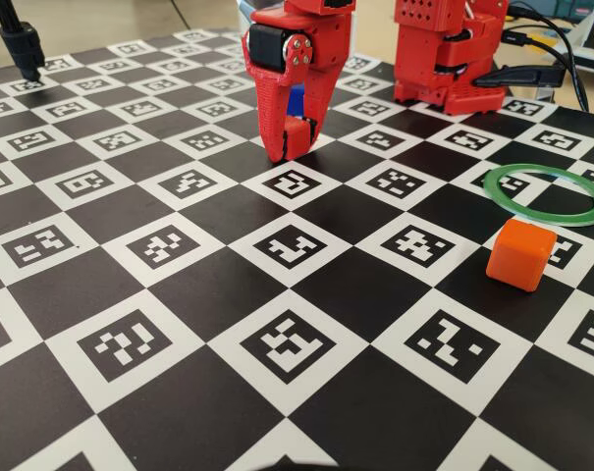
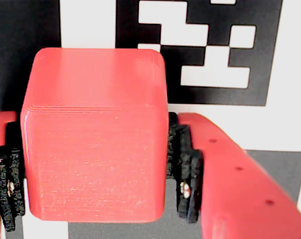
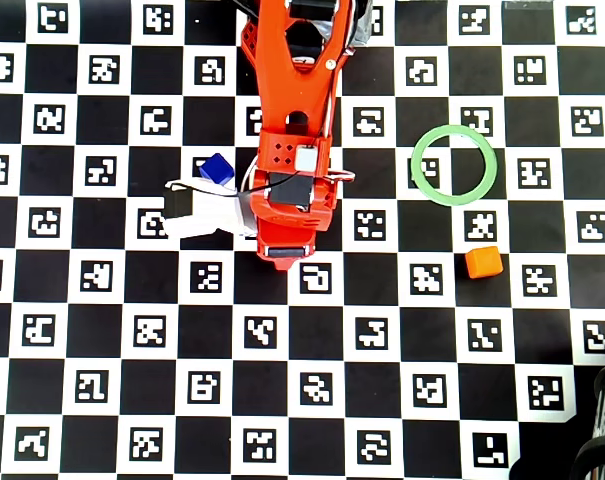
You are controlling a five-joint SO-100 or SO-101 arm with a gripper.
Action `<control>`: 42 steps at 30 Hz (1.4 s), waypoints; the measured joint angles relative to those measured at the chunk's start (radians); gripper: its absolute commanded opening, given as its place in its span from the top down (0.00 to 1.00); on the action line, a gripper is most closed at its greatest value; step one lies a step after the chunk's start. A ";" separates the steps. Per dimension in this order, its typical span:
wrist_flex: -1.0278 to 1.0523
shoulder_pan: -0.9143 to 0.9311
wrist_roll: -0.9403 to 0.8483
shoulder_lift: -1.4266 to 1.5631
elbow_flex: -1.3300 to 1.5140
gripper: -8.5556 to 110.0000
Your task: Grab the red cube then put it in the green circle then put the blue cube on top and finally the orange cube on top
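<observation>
Right up close in the wrist view, the red cube (image 2: 95,134) fills the picture, and the hand (image 2: 98,189) is clamped on it: a black pad (image 2: 186,179) presses its right face and another pad its left face, with a printed marker square behind it. Neither of the other views shows this cube; the arm covers it.

Out on the checkered surface (image 1: 179,392), the front rows of the fixed view carry nothing but black squares and markers. Next back, toward the right edge, sits the orange cube (image 1: 520,254), flat on the board and free. Just beyond it lies the green circle (image 1: 547,194), close to the cube but not touching, and nothing inside the ring but board.

Mid-board, the hand (image 1: 295,147) stands tips-down on the surface. The overhead view has the arm (image 3: 292,150) reaching in from the far edge, its body hiding the fingertips.

Peeking out behind the hand in the fixed view is a sliver of the blue cube (image 1: 296,101); the overhead view shows it whole (image 3: 216,168), just left of the arm, beside a white part with a black block (image 3: 197,212).

A black post (image 1: 20,41) stands at the far left corner.
</observation>
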 measured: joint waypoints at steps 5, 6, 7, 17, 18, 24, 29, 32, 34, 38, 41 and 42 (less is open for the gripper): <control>0.000 0.000 0.000 0.000 0.000 0.94; 0.000 0.000 0.000 0.000 0.000 0.94; 0.002 0.000 0.000 0.000 0.000 0.95; 0.190 0.000 -0.006 0.011 -0.132 0.95; 0.219 0.000 -0.006 0.021 -0.150 0.95; 0.382 -0.003 0.008 0.104 -0.241 0.96; 0.511 -0.043 0.058 0.181 -0.291 0.96; 0.586 -0.080 0.121 0.218 -0.325 0.96; 0.637 -0.107 0.175 0.229 -0.356 0.96; 0.719 -0.170 0.290 0.233 -0.410 0.97; 0.764 -0.239 0.376 0.233 -0.440 0.97; 0.772 -0.267 0.408 0.233 -0.448 0.97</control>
